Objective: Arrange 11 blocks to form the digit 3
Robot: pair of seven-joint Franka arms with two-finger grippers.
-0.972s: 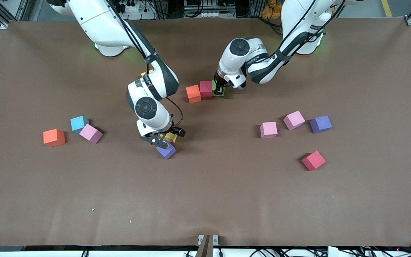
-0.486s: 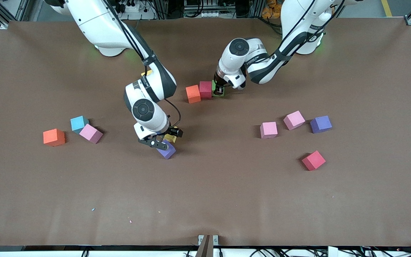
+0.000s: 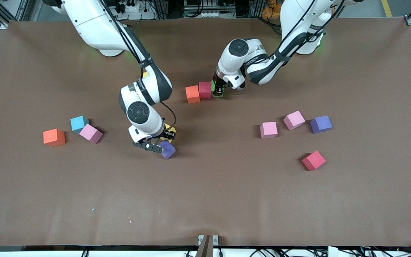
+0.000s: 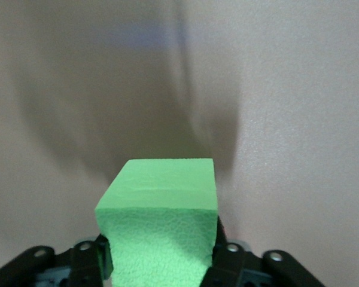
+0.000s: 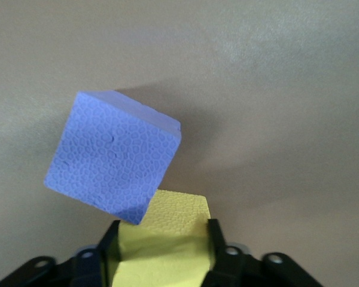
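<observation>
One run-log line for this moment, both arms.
left gripper: jaws around green block, beside red block | right gripper: jaws around yellow block, purple block touching it

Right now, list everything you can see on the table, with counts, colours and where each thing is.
orange blocks: 2; one ending the short row mid-table, one toward the right arm's end.
red blocks: 2; one in the row, one toward the left arm's end.
green block: 1; ending the row, between the left gripper's fingers.
pink blocks: 3; two toward the left arm's end, one touching the blue.
blue block: 1.
purple blocks: 2;.
yellow blocks: 2.
table: brown.
left gripper: at green.
right gripper: around yellow.
</observation>
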